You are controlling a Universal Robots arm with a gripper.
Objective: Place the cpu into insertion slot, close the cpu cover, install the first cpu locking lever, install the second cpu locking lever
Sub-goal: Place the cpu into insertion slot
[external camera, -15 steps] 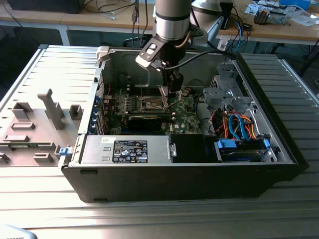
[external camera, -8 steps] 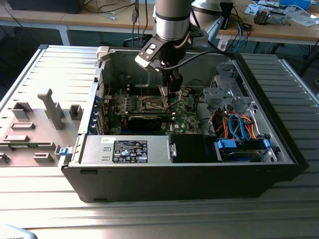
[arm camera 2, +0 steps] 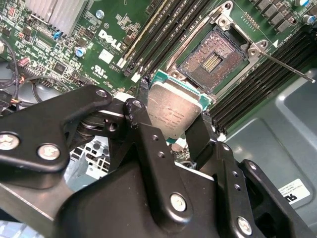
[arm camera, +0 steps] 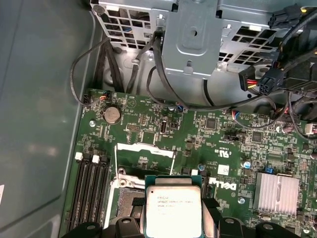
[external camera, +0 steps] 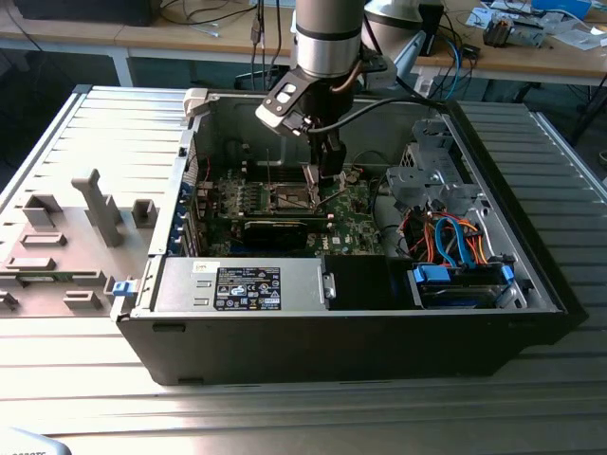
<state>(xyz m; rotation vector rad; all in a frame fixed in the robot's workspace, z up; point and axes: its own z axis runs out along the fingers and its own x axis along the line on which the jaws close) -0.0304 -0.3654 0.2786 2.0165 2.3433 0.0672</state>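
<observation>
Black metal gripper is clamping flat silver-topped square cpu, hovering just beside dark, silver-rimmed insertion slot.

A black gripper pinches the cpu by two opposite edges between its fingers, silver top facing the camera. Just past the cpu lies the open slot, a dark square recess in a silvery rim, set in a green motherboard. Long black memory slots flank it. A thin metal lever juts from one corner.
</observation>
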